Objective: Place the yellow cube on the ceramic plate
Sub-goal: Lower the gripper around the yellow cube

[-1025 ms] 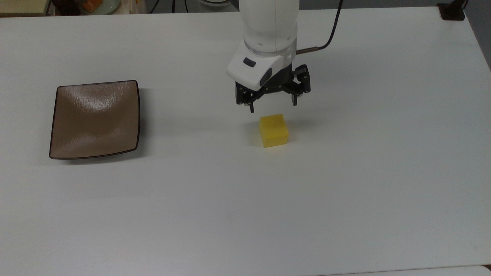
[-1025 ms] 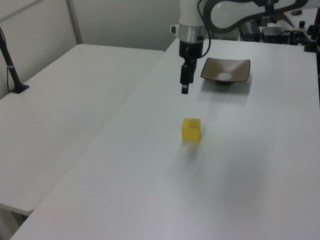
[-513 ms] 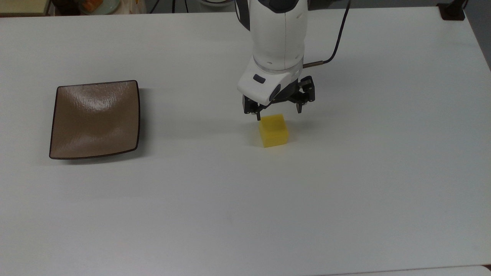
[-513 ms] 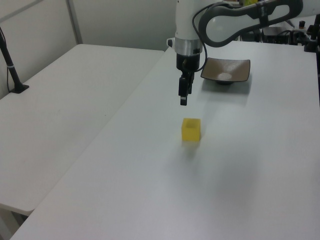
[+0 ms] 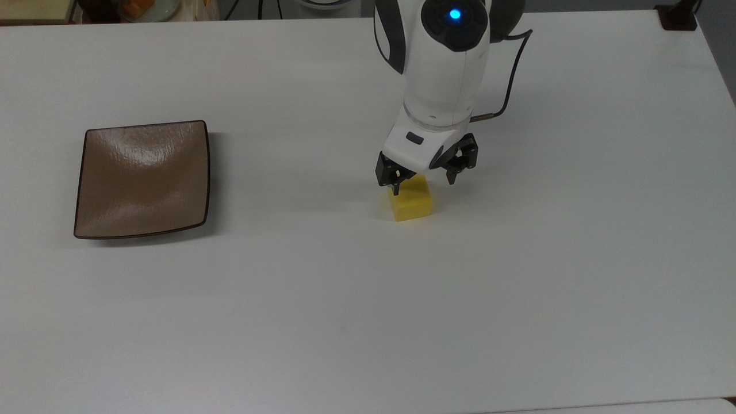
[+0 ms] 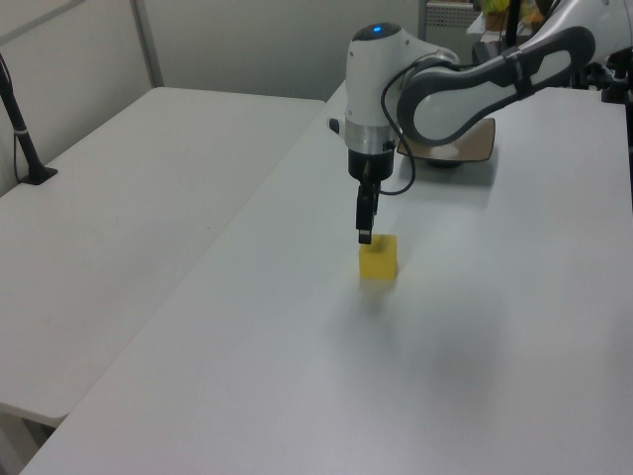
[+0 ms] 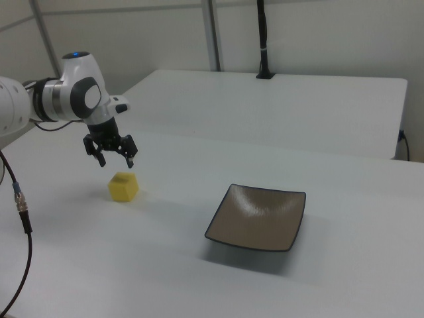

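Observation:
The yellow cube [image 5: 410,202] rests on the white table [image 5: 368,322], right of centre in the top view. My gripper [image 5: 422,185] hangs open just above it, one finger to each side of the cube's top and neither touching it. In the left view the gripper [image 6: 364,236] is at the cube's [image 6: 378,259] far upper edge. The right view shows the gripper [image 7: 116,161] a little above the cube [image 7: 124,187]. The ceramic plate [image 5: 142,179], square and glossy brown with a dark rim, lies empty well off to the top view's left; in the right view the plate [image 7: 258,217] sits near the middle.
A black cable [image 5: 506,98] loops from my wrist. A black post on a clamp [image 5: 678,17] stands at the table's far right corner in the top view. A second white table [image 6: 119,218] adjoins on the left view's left. Clutter [image 5: 138,8] lies beyond the back edge.
My arm has come down and forward, from well behind and above the cube to right over it. The fingers stayed open. Cube and plate have not moved.

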`<state>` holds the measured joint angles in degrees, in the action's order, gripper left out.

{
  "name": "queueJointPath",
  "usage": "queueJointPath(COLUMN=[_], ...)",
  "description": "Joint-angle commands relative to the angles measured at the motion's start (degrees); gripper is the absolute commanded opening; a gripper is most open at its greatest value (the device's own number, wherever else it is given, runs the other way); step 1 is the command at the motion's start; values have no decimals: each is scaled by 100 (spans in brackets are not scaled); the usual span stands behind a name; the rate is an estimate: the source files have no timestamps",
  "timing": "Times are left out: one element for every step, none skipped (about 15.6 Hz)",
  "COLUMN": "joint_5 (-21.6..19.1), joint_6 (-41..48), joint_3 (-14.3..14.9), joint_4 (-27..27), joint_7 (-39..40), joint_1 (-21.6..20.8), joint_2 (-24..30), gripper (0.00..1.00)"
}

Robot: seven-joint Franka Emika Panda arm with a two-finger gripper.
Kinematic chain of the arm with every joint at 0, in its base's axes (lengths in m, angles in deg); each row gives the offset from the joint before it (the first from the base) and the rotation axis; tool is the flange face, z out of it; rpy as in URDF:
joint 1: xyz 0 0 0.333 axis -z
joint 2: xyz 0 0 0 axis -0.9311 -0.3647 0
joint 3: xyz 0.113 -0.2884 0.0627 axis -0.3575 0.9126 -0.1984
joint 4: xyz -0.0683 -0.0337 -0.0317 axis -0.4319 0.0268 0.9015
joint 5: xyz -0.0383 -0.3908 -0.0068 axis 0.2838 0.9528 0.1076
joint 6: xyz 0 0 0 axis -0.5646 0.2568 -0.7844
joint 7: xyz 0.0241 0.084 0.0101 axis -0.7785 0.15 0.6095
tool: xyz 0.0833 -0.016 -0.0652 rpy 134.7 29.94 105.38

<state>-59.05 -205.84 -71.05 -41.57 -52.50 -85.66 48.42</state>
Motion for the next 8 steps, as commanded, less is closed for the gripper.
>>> queueJointPath(joint_5=[490, 534, 552, 570, 587, 588, 588, 588], joint_6=[-175, -175, -175, -192, -288, -446, -621, -754], joint_3=[-50, -59, -59, -59, -59, -59, -59, -59], joint_4=[-401, -419, -454, -498, -524, -638, -743, -814], joint_7=[-384, -384, -384, -384, -384, -384, -393, -393], joint_1=[-17, -17, -9, -9, -9, -9, -9, 0], joint_2=[122, 122, 114, 88, 70, 70, 70, 61], gripper=[100, 100, 100, 100, 100, 100, 100, 100])
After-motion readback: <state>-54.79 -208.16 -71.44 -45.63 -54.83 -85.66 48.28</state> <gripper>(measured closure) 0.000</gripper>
